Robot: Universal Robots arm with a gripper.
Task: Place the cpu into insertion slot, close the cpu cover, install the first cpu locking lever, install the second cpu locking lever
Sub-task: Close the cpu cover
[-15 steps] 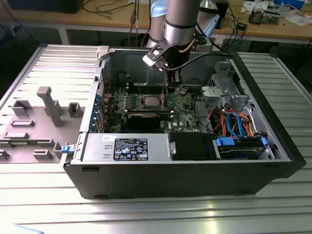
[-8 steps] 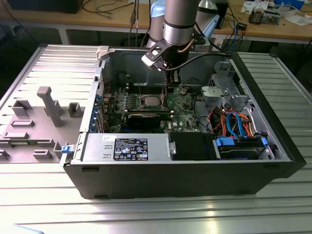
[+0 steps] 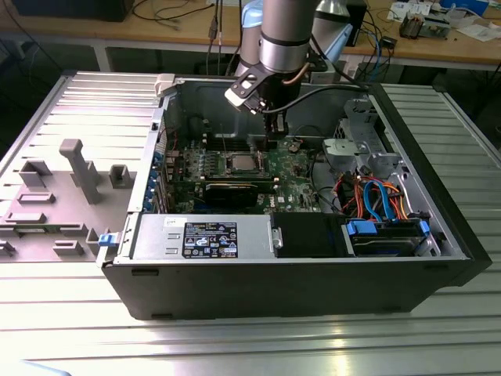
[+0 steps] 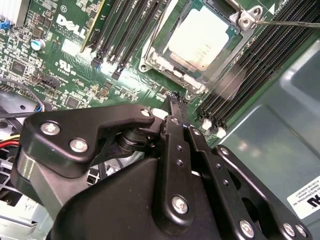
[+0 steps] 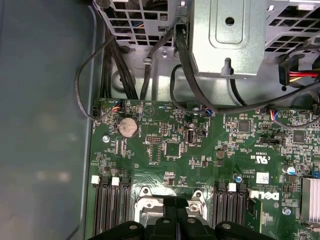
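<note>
Now the cpu (image 4: 202,37) lies in the insertion slot (image 4: 186,80), just ahead of the pincer (image 4: 176,102). The pincer is closed and holds nothing. I think the lever (image 4: 285,22) step is at hand; it needs a gentle, steady push.

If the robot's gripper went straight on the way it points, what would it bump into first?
Probably the corner of the silver cpu cover, or the green motherboard right beside it. The gripper points down at that spot in the second wrist view, but the depth is hard to judge.
</note>
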